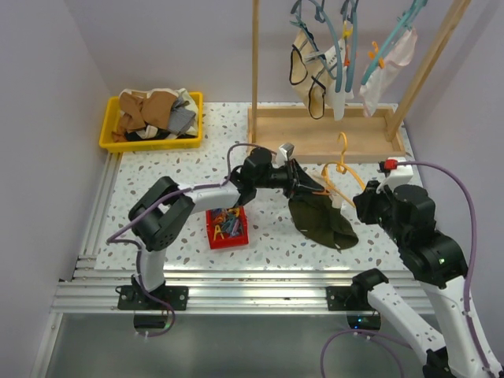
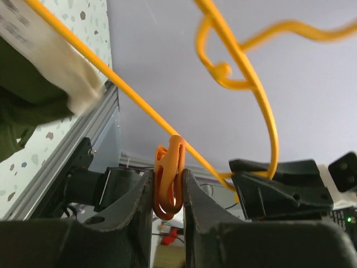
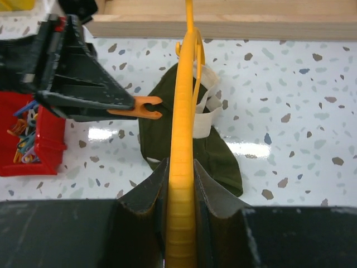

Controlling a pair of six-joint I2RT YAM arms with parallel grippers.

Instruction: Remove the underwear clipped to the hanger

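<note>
A dark green underwear (image 1: 321, 220) with a white band lies on the table, also in the right wrist view (image 3: 217, 153) and the left wrist view (image 2: 22, 111). An orange hanger (image 1: 343, 169) is held over it. My right gripper (image 3: 179, 184) is shut on the hanger's bar (image 3: 182, 139). My left gripper (image 2: 168, 195) is shut on an orange clip (image 2: 169, 176) that is off the hanger's wire (image 2: 139, 106). In the right wrist view the clip (image 3: 139, 107) sticks out of the left gripper's fingers (image 3: 83, 97), left of the hanger.
A red bin (image 1: 227, 227) of coloured clips stands near the left arm. A yellow bin (image 1: 154, 118) of clothes is at the back left. A wooden rack (image 1: 327, 130) at the back holds several hangers with light underwear (image 1: 315, 67).
</note>
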